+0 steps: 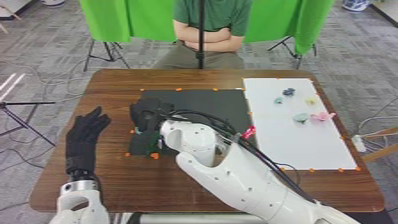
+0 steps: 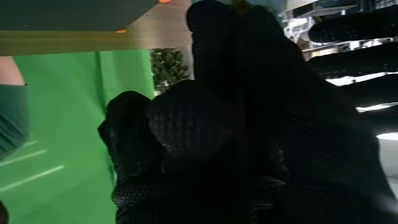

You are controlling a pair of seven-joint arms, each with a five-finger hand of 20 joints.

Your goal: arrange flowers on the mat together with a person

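In the head view, my right hand (image 1: 149,111) is over the left part of the dark mat (image 1: 213,97). A dark green sprig (image 1: 150,140) shows just beside it, its far end hidden by the hand. In the right wrist view, the right hand (image 2: 258,110) has curled fingers, with a small green-brown bit between its tips. My left hand (image 1: 84,137) is at the table's left side with straight fingers; in the right wrist view, the left hand (image 2: 360,62) appears farther off. On the white mat (image 1: 293,145) are blue (image 1: 289,92), yellowish (image 1: 311,101), pale green (image 1: 302,118) and pink (image 1: 322,116) flowers.
A small red item (image 1: 249,132) lies between the mats, close to the right forearm. An orange piece (image 1: 155,156) is by the dark mat's near edge. The right arm crosses the near middle of the brown table (image 1: 115,195).
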